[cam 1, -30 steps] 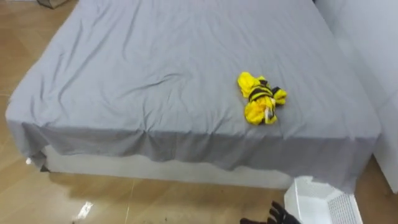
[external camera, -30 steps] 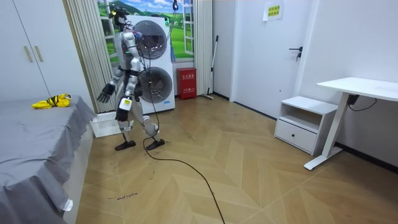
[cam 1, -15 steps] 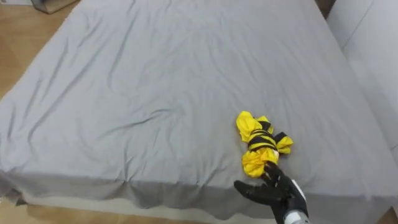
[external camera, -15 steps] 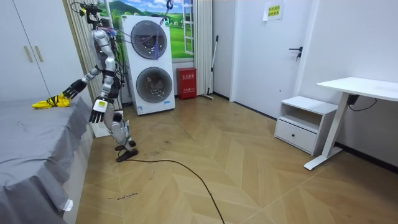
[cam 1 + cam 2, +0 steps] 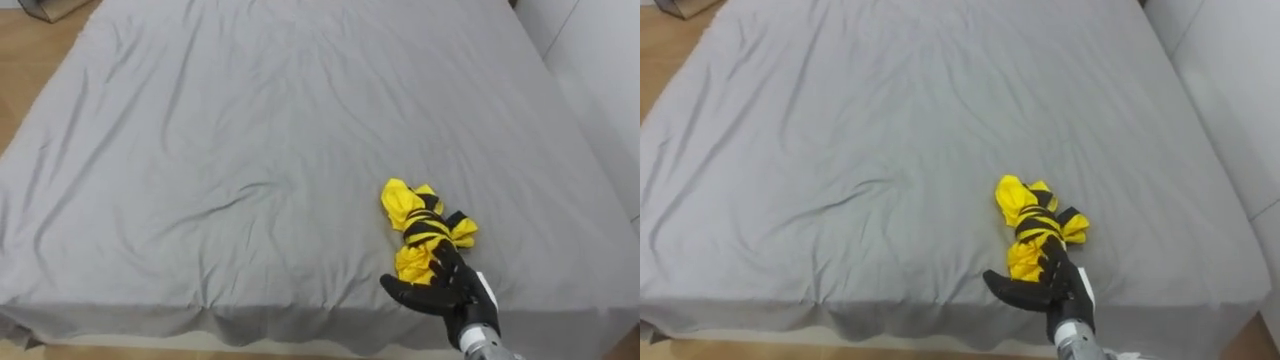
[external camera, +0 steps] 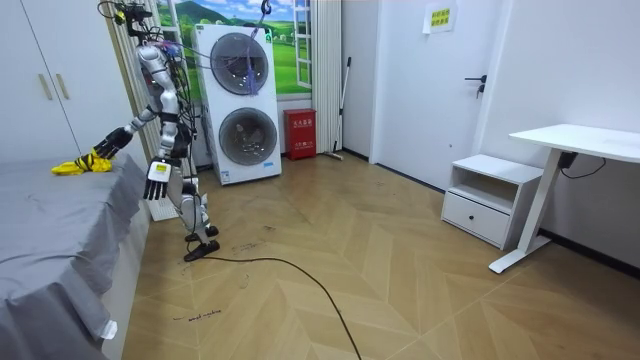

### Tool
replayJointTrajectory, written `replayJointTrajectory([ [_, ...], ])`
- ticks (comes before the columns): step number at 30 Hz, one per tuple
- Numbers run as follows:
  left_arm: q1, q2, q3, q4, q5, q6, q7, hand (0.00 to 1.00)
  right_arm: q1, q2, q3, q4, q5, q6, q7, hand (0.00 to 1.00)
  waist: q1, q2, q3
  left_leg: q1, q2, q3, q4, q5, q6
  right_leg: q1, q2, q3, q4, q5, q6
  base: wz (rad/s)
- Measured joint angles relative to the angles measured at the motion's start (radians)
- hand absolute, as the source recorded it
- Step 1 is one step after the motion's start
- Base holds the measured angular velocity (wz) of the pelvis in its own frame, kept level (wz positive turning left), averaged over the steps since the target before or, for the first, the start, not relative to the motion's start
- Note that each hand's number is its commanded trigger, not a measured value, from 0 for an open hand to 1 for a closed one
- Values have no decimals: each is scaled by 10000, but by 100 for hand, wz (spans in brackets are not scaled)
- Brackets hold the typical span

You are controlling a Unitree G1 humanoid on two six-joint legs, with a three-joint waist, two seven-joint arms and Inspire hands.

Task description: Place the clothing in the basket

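Entry, remote station, head camera and room camera

- Hidden or cut off: my right forearm runs out of the lower edge of the eye views. The near end of the clothes (image 5: 420, 225) is covered by the right hand (image 5: 445, 292), so I cannot see how much cloth lies under the palm.
- In the room view the white basket (image 6: 164, 211) sits on the floor by the bed's corner, partly behind the robot's leg.
- The left hand (image 6: 156, 181) hangs at the robot's side; it is too small there for me to read its state.
- Right hand: thumb spread wide to the left, held above the sheet. Fingers reach forward, lying on top of the bundle's near end, not curled round it as far as I can see.
- Clothes: one tight bundle, bright yellow with black bands across the middle, knotted or rolled. It lies on the grey bed (image 5: 250, 120), near the front edge and toward the robot's right.
- The robot stands at the bed's edge, leaning in, with stacked washing machines (image 6: 243, 100) behind it
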Motion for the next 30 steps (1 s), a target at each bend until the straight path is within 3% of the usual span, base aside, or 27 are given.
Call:
replayJointTrajectory([
  [4,-411,13,-94,328,-25,17,-76,0,-893,-26,-24,819,-280,2,-780,0,111,-51,32,-230,-119,-28,-278,214,50,-320,-100,-130,-5,27,33,8],
  [19,-807,34,-80,695,-47,244,-133,0,-2297,-199,-425,1036,-845,2,-3477,0,242,-12,82,-975,-178,-246,-281,262,104,-949,-209,-596,195,52,62,5],
  [24,-963,43,-81,748,-51,324,-235,0,-2898,-213,-539,971,-1169,1,-3933,0,222,-48,180,-1214,-213,-274,-282,369,134,-1227,-262,-651,330,51,63,3],
  [30,-966,43,-81,741,-61,338,-398,0,-3022,-219,-613,948,-1245,0,-4108,0,227,-46,184,-1234,-262,-297,-281,397,168,-1234,-306,-676,320,30,97,2],
])
